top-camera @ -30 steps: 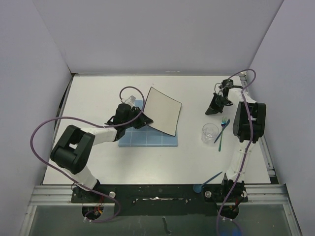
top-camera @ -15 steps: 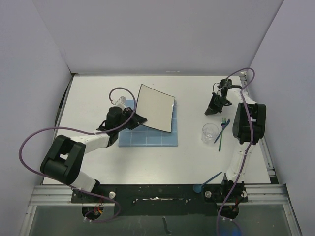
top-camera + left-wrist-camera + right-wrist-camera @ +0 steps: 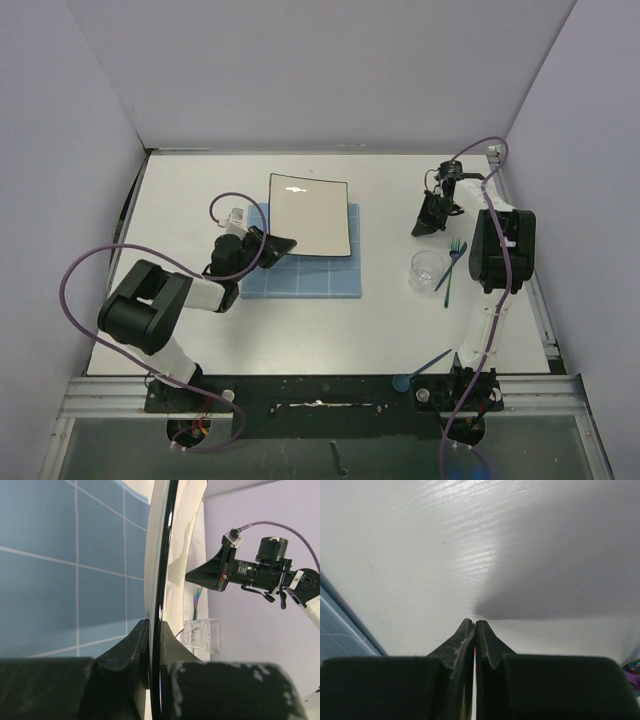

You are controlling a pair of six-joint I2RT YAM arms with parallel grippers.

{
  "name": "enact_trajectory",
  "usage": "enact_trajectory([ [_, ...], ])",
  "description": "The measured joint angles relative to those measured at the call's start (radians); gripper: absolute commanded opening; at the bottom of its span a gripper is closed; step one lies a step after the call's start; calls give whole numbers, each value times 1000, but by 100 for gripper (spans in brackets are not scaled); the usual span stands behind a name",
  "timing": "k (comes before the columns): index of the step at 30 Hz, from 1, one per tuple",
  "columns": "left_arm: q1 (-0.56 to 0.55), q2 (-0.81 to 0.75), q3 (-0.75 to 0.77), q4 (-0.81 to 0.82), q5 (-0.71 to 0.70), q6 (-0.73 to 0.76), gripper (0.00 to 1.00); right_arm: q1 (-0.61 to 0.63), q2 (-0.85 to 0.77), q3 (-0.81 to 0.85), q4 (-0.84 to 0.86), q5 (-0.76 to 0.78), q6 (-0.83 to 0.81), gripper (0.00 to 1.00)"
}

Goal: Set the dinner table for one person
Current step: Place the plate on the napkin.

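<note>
My left tool (image 3: 283, 243), clamped on the near-left corner of the square plate (image 3: 310, 215), holds it over the blue placemat (image 3: 300, 282) just beneath; my right tool (image 3: 421, 227), closed and empty, sits well apart.

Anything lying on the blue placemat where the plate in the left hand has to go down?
Nothing visible. The left hand grips the plate by its edge over the placemat, whose showing part is bare. The glass and fork lie off the mat, to its right.
</note>
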Motion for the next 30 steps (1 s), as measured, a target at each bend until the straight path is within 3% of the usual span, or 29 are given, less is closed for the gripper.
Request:
enact_trajectory([
  [8, -3, 99, -36, 163, 6, -70, 0, 8, 0, 0, -7, 18, 0, 0],
  [22, -27, 113, -114, 192, 14, -84, 0, 48, 0, -9, -6, 36, 9, 0],
  [30, -26, 216, -135, 269, 18, -114, 0, 65, 0, -12, -6, 44, 10, 0],
])
